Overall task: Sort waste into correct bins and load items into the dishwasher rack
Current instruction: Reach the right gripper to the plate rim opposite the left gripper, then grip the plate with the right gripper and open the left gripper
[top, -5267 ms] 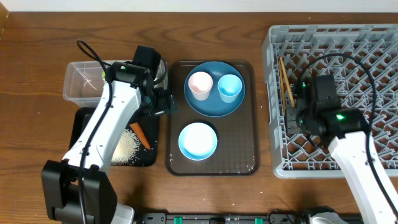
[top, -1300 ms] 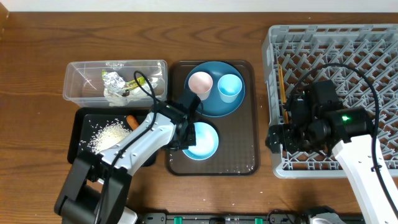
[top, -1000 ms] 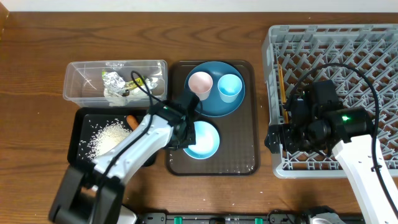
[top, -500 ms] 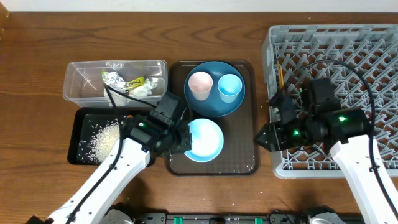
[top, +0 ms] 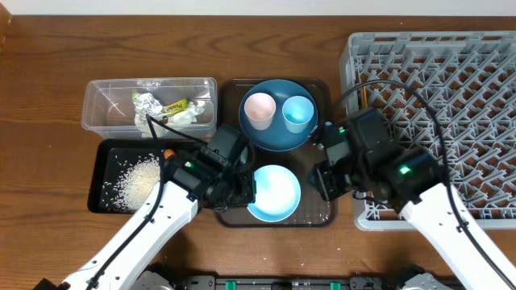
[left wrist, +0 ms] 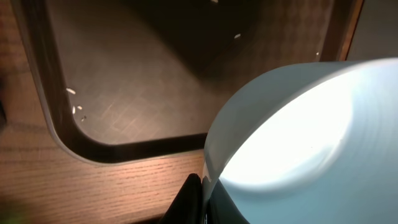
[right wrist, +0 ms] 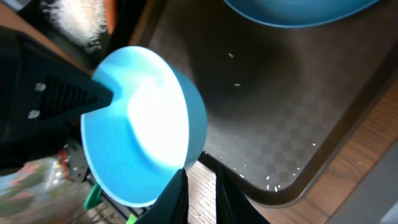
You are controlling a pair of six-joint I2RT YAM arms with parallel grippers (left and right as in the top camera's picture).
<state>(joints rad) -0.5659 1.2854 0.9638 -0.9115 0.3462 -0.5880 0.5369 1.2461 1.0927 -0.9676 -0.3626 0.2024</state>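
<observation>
Bowl (top: 274,193) rim in left gripper (top: 246,192), tilted — over brown tray (top: 310,212) edge

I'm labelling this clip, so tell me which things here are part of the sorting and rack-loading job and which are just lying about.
Part of the job: bowl in the left hand, blue plate, pink cup, blue cup, chopsticks, rack, clear tub, black tray, foil, tissue, rice, carrot.
Just there: brown serving tray, table.

The left tool (top: 245,191) has carried the bowl (top: 275,193) rightward; the right tool (top: 317,183) has swung in beside it.
</observation>
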